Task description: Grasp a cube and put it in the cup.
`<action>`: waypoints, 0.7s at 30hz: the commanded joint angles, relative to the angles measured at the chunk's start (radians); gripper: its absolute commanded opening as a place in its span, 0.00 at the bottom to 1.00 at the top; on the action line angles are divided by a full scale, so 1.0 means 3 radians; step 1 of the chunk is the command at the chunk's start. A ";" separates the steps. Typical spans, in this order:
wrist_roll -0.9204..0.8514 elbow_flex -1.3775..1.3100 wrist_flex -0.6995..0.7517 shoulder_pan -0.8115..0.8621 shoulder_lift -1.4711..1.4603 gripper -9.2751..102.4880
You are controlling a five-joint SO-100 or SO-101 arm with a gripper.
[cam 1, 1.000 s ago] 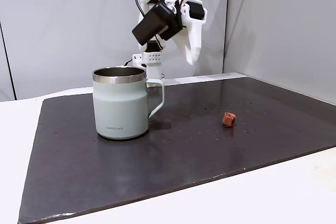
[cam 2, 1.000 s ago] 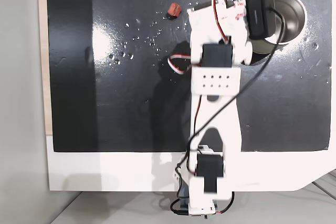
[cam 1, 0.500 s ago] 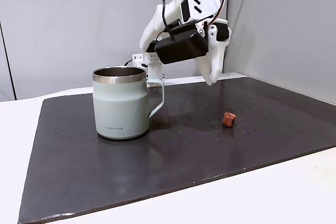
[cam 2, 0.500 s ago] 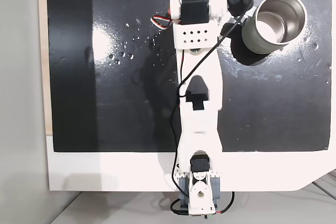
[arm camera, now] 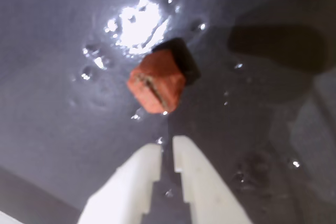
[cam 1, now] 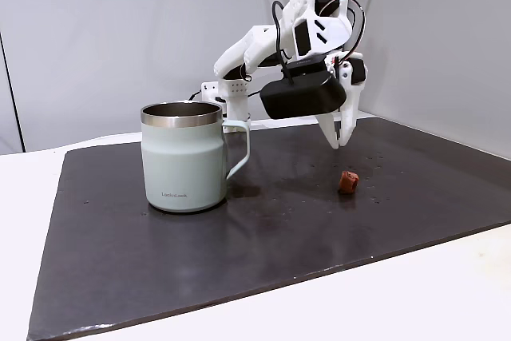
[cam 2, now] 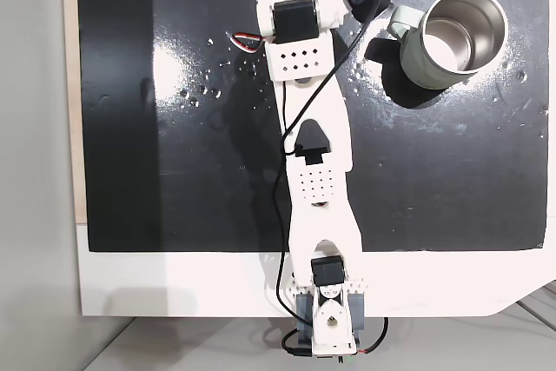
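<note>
One reddish-brown cube (cam 1: 347,181) lies on the dark mat (cam 1: 120,253), well to the right of the single mint-green mug (cam 1: 184,157) in the fixed side view, with its top corner tilted in the wrist view (arm camera: 156,83) and small water droplets (arm camera: 134,22) glinting around it. The one white gripper (cam 1: 342,140) hangs just above and a little behind the cube, its two fingers (arm camera: 131,182) nearly together with only a thin slit between them, holding nothing. In the fixed view from above, the mug (cam 2: 434,71) stands upright near the top right of the mat (cam 2: 174,171), steel interior bare, handle toward the arm (cam 2: 317,171)
</note>
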 commanded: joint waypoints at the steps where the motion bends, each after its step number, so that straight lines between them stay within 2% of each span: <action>1: -0.0066 -0.0205 -0.0077 -0.0026 0.0026 0.13; 5: -0.0112 -0.0205 -0.0082 0.0000 0.0005 0.25; 8: -0.0148 -0.0205 -0.0102 0.0020 -0.0020 0.28; 21: -0.0312 -0.0051 -0.0363 0.0092 -0.0245 0.29</action>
